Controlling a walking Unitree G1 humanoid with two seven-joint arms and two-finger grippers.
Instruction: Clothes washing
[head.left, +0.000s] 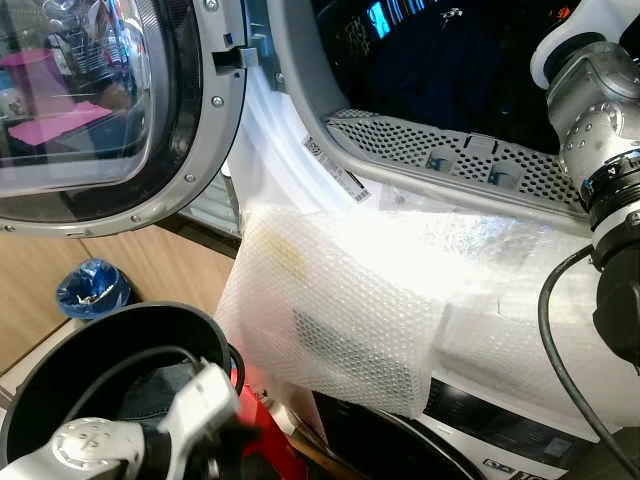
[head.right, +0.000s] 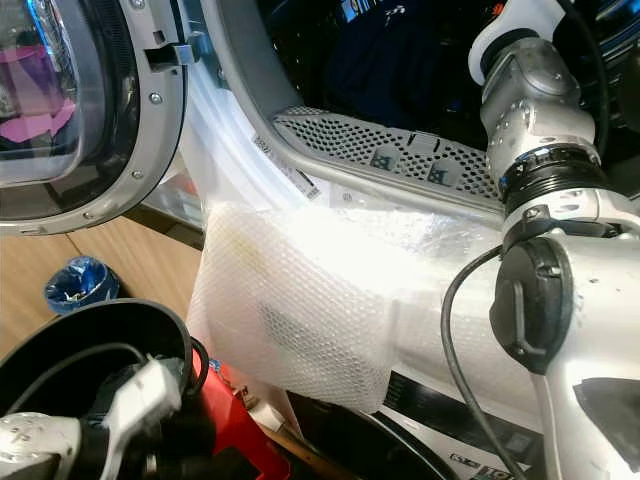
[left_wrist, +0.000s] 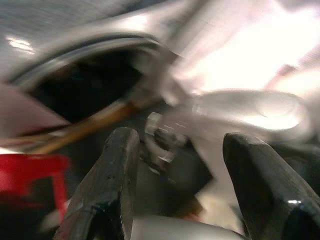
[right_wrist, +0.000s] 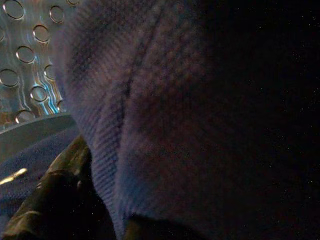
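- Washing machine (head.left: 470, 160): front opening at the top of the head views, door (head.left: 110, 110) swung fully open to the robot's left. Perforated grey panel along the lower rim of the opening.
- Bubble wrap (head.left: 340, 300): sheet draped over the machine's front, hanging below the lower rim.
- Dark blue garment (head.right: 400, 60): lies inside the drum, behind the lower rim. In the right wrist view the knitted blue fabric (right_wrist: 165, 125) sits directly against the camera, with the drum's perforated steel wall (right_wrist: 25, 65) beside it.
- Right arm (head.right: 540, 150): reaches over the lower rim into the drum. Right claw: one black finger (right_wrist: 50, 200) faintly visible against the cloth; cannot tell whether the fingers are apart or clamped.
- Left claw (left_wrist: 175, 165): low, beside the black basket (head.left: 60, 370); fingers apart, nothing between them. View is blurred.
- Black basket: at the lower left corner of the head views, dark cloth inside.
- Blue bag (head.left: 92, 288): on the wooden floor, below the door.
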